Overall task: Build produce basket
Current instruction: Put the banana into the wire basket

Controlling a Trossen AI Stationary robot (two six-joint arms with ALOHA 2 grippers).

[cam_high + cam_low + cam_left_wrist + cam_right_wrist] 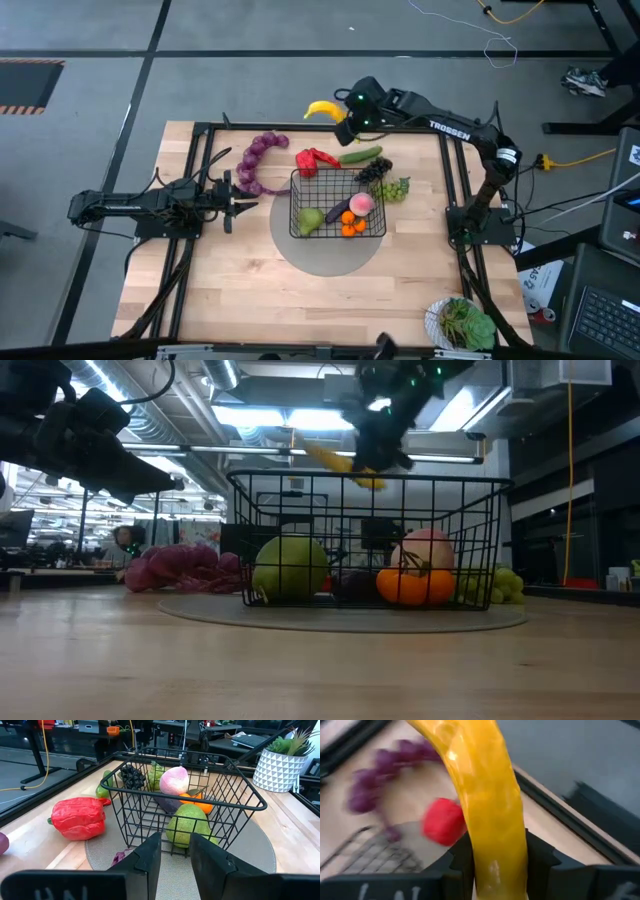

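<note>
The black wire basket (338,205) stands on a round grey mat at the table's middle, holding a pear (311,220), a peach (361,203), oranges and an eggplant. My right gripper (347,120) hangs over the table's far edge, shut on a yellow banana (322,109), high above the basket in the low view (345,460). A red pepper (317,158), a cucumber (360,155), dark grapes (372,170), green grapes (392,188) and a purple onion string (258,160) lie on the table around the basket. My left gripper (175,857) rests level just left of the basket, slightly open and empty. My right gripper pinches one end of the banana (495,865) between its two fingers (462,855). The banana runs on forward out of the fingers, along them, curving away (465,760). It comes from above, slanting down, and the banana is lifted clear of table and basket.
A leafy plant in a white pot (462,322) stands at the near right corner. Black frame rails (455,170) run along the table's left, right and far sides. Bare wood lies near the front edge (300,310).
</note>
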